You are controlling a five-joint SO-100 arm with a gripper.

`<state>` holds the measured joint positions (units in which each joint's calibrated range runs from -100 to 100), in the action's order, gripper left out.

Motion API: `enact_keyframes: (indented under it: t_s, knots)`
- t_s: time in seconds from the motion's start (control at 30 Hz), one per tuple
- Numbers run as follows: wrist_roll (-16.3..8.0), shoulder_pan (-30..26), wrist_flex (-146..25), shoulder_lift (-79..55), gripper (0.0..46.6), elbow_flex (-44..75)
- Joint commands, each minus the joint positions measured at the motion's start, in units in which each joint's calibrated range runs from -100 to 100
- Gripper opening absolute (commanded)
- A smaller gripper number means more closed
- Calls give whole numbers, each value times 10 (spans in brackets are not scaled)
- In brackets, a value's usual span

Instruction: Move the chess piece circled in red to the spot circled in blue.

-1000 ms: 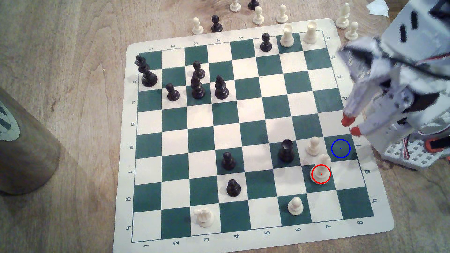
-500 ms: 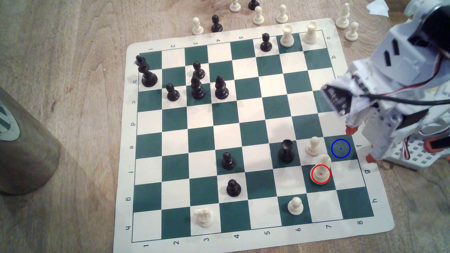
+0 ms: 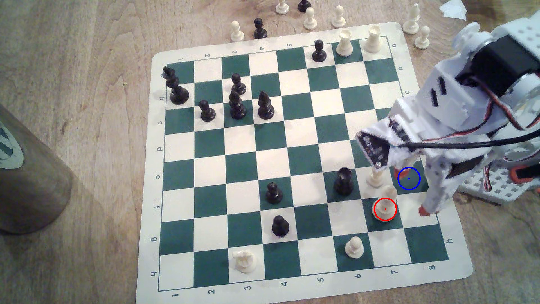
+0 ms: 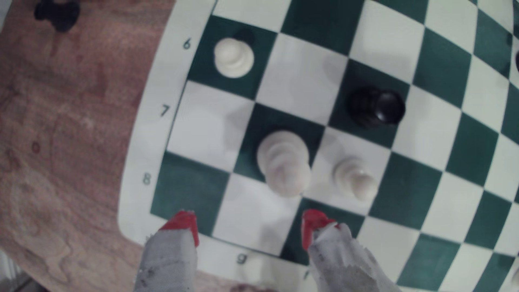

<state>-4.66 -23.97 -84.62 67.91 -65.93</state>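
The gripper [image 4: 250,227] hangs over the board's [image 3: 292,292] corner, jaws spread wide — nothing between them. The red-ringed piece [image 3: 385,204] stands upright on its green square, a pawn [image 3: 375,178] just beside it — the blue spot [image 3: 412,182] lies bare

Bare wood desk [image 3: 87,58], grain and knots plain to see, matt. The board [image 3: 163,280] looks a thin, smooth mat with a slight sheen. Cream piece in the red ring [image 3: 385,204]: smooth plastic. The black rook [image 3: 343,181] is glossier. The claw [image 4: 250,227] shows rough greyish wrapping, torn at the edges, with red tips.
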Motion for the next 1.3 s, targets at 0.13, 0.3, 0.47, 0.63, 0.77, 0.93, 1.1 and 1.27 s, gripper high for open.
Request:
enact_keyframes:
  t_s: [0.13,0.3,0.47,0.63,0.77,0.93,1.1,1.27]
  knots:
    - [2,9,30,-46,195,-13]
    - [3,12,62,-65,192,-36]
    - [0,24,103,-79,185,-49]
    - [0,33,123,-86,179,-49]
    - [-1,33,134,-86,175,-47]
    - [-8,33,139,-53,172,-42]
    - [-9,31,135,-43,165,-41]
    - [-13,27,137,-44,135,-43]
